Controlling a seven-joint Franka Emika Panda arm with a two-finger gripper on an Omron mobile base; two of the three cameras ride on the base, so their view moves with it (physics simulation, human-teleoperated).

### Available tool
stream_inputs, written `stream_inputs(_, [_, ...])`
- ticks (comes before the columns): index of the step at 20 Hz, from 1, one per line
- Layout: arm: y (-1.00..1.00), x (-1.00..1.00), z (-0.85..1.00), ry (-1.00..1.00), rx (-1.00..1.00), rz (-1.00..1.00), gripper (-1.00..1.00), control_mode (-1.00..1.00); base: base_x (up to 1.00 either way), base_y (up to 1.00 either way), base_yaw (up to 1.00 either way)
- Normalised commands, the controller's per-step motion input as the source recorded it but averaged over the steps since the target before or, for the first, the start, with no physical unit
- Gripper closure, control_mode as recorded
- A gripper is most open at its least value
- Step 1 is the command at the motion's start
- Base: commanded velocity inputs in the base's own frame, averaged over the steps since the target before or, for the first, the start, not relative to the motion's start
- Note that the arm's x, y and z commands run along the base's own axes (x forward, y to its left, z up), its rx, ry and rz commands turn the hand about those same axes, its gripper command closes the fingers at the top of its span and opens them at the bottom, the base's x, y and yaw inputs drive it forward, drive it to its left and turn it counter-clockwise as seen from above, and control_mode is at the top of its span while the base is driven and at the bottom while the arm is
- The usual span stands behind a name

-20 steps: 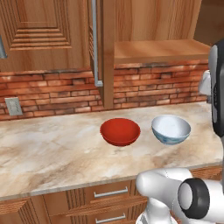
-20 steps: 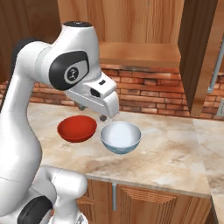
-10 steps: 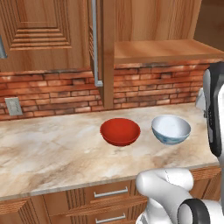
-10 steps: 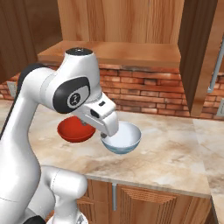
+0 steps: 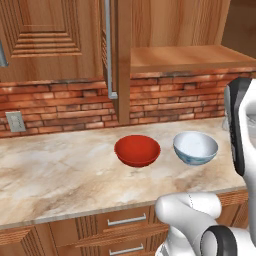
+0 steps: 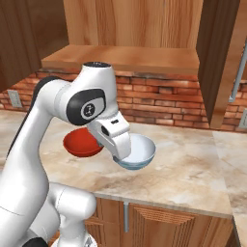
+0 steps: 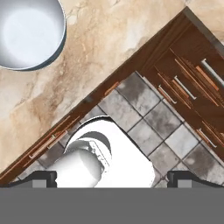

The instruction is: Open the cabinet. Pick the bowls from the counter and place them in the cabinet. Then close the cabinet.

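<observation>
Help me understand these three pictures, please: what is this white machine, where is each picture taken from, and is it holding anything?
It is a white robot arm with a two-finger gripper, in a rendered kitchen. Two pictures come from cameras on its base, behind it to the left and to the right; both look over the same counter. The third comes from a camera on the hand and looks straight down past the counter's edge to the tiled floor and drawers.

On the counter stand a red bowl and a white bowl, side by side and apart. Above the brick wall hangs the cabinet, its door swung open.

The fingers stand wide apart with nothing between them, so nothing is held.
</observation>
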Motion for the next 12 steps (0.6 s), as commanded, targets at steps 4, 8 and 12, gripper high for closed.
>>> stream_inputs(4, [0.00, 0.14, -0.12, 0.00, 0.01, -0.04, -1.00, -1.00, 0.00, 0.00, 0.00])
stream_inputs(8, [0.00, 0.16, -0.17, 0.00, 0.00, 0.00, -1.00, -1.00, 0.00, 0.00, 0.00])
stream_inputs(12, [0.00, 0.21, -0.20, 0.00, 0.00, 0.00, -1.00, -1.00, 0.00, 0.00, 0.00])
